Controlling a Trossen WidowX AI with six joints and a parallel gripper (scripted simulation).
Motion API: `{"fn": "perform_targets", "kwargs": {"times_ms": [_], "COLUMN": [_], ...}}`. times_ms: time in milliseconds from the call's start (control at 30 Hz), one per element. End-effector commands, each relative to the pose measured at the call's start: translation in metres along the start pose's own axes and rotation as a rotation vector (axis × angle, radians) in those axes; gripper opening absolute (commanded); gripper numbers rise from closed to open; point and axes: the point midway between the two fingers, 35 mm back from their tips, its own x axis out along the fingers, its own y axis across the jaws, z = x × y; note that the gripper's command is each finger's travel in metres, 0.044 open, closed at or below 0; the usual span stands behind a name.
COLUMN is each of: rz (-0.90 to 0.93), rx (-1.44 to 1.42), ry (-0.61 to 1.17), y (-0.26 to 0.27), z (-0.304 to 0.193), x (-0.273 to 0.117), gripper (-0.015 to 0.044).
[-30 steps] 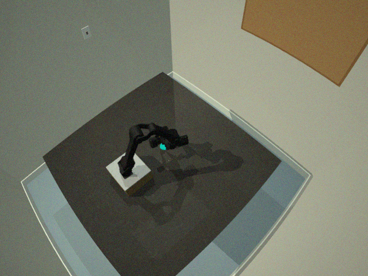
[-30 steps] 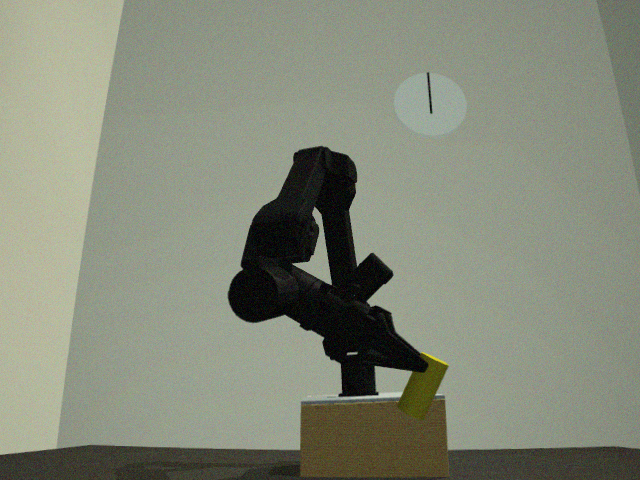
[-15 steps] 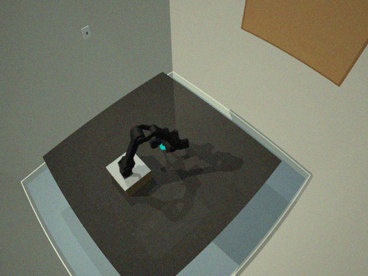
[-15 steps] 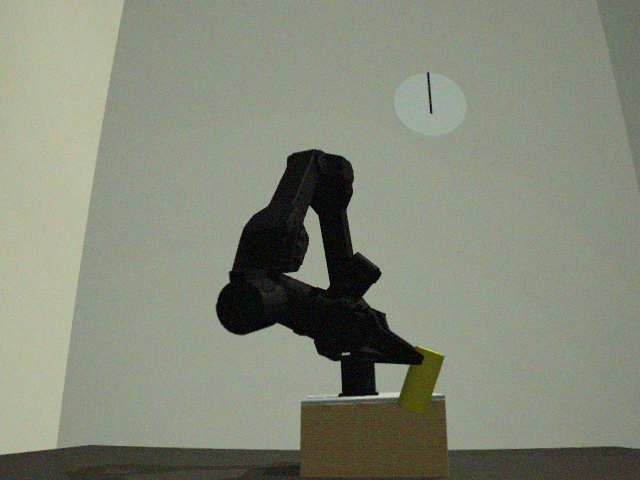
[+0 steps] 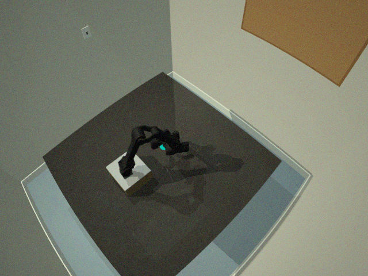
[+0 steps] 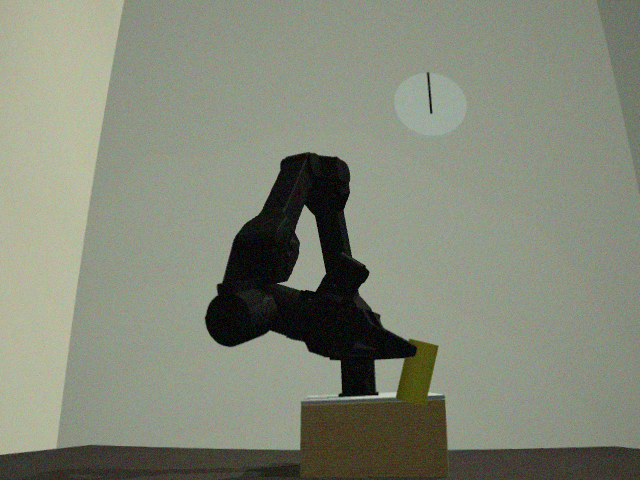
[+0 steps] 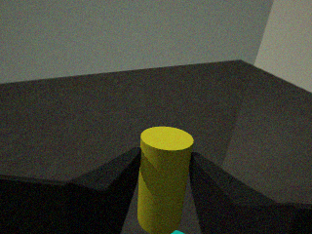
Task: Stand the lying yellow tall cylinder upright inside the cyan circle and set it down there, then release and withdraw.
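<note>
Gripper: our black gripper (image 6: 415, 350) (image 7: 165, 158) is clamped on the yellow cylinder (image 6: 417, 371) (image 7: 165, 180), one finger on either side near its upper end.
Yellow cylinder: between our fingertips and hanging below them, raised off the dark surface (image 5: 166, 237) (image 6: 537, 463) (image 7: 122, 102), and leaning slightly in the exterior view.
Cyan circle: a patch of it (image 5: 162, 146) (image 7: 177, 232) shows below our gripper from above and at the wrist view's lower edge; how far the cylinder lies off its center, we cannot tell.
Done: we judge the grasp and lift complete, the uprighting nearly so.
Left: we have yet to finish straightening it, lower it inside the circle, release and withdraw.
Cylinder's look: plain yellow, taller than wide, with a flat round top, brighter than its shaded side.
</note>
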Motion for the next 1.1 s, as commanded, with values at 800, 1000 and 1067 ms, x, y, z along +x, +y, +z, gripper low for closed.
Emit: {"fn": "perform_targets", "kwargs": {"times_ms": [800, 1000, 1067], "rz": [-0.112, -0.112, -0.112], "rx": [-0.045, -0.045, -0.045], "ry": [-0.163, -0.163, -0.163], "y": [-0.006, -0.006, -0.006], "z": [0.003, 0.003, 0.003], "x": [-0.017, -0.017, -0.017], "gripper": [0.0105, 0.0105, 0.0105]}}
